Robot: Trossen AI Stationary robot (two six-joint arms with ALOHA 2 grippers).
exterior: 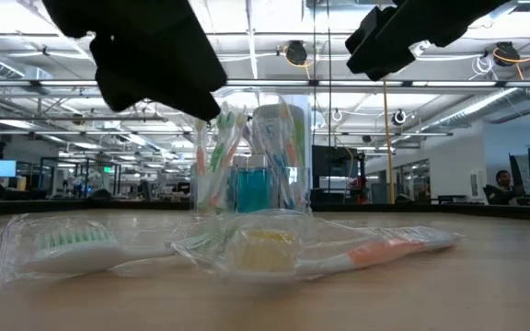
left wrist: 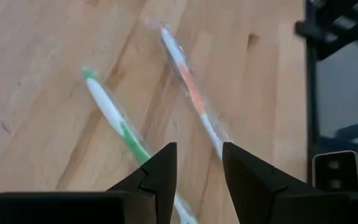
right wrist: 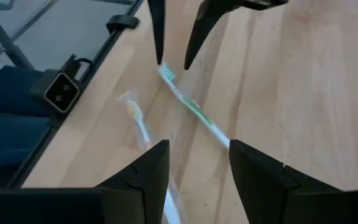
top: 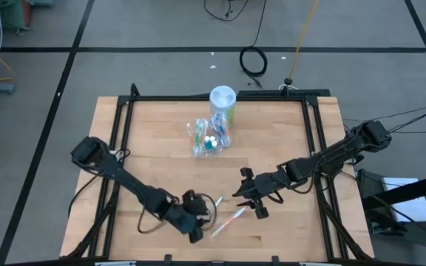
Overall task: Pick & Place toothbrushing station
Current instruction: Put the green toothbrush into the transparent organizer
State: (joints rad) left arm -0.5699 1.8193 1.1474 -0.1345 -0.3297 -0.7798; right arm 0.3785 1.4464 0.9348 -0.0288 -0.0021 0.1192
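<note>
Nearest, two wrapped toothbrushes lie side by side on the counter [top: 154, 155]: a green toothbrush [left wrist: 112, 118] and an orange toothbrush [left wrist: 188, 87]. Each is judged light, stiff and slick in its crinkly film, best taken across the mid-handle. The left tool [top: 195, 227] hangs above them, partly open and empty. The right tool [top: 256, 202] hovers just beside, likewise parted and holding nothing. Farther back, a clear cup [top: 211, 137] of brushes stands before a white-lidded canister [top: 222, 100].
</note>
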